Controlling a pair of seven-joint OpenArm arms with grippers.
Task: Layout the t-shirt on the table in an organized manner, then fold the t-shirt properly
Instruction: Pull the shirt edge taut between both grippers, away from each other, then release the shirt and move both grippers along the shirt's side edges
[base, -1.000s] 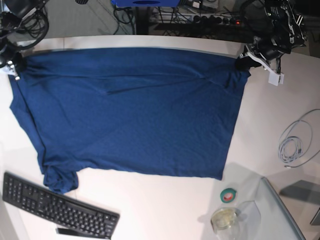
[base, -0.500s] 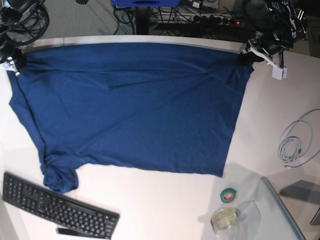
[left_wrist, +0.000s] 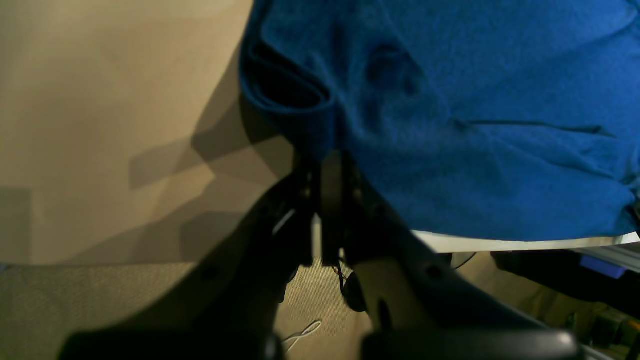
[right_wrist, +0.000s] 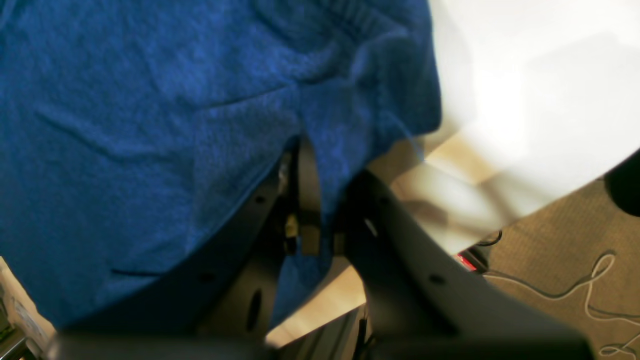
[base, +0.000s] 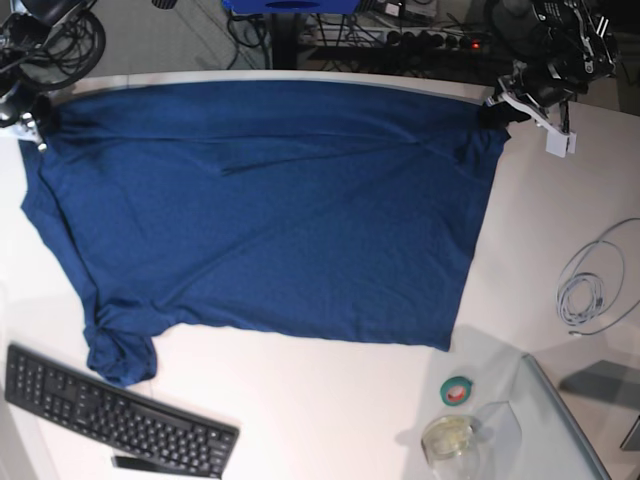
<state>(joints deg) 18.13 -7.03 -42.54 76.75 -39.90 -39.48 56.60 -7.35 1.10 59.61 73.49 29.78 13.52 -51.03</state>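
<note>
You see the t-shirt (base: 265, 210) spread on the table (base: 330, 410); your left gripper (base: 492, 115) and right gripper (base: 38, 118) each pinch one far corner.

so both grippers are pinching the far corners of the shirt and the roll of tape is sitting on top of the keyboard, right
Not quite. The left gripper and right gripper do pinch the far corners of the t-shirt, but the roll of tape is not on the keyboard. The base view shows it on the table, well away from the keyboard, by the shirt's near corner.

Navy t-shirt (base: 270, 210) spread flat on white table (base: 330, 410) — one sleeve bunched
</note>
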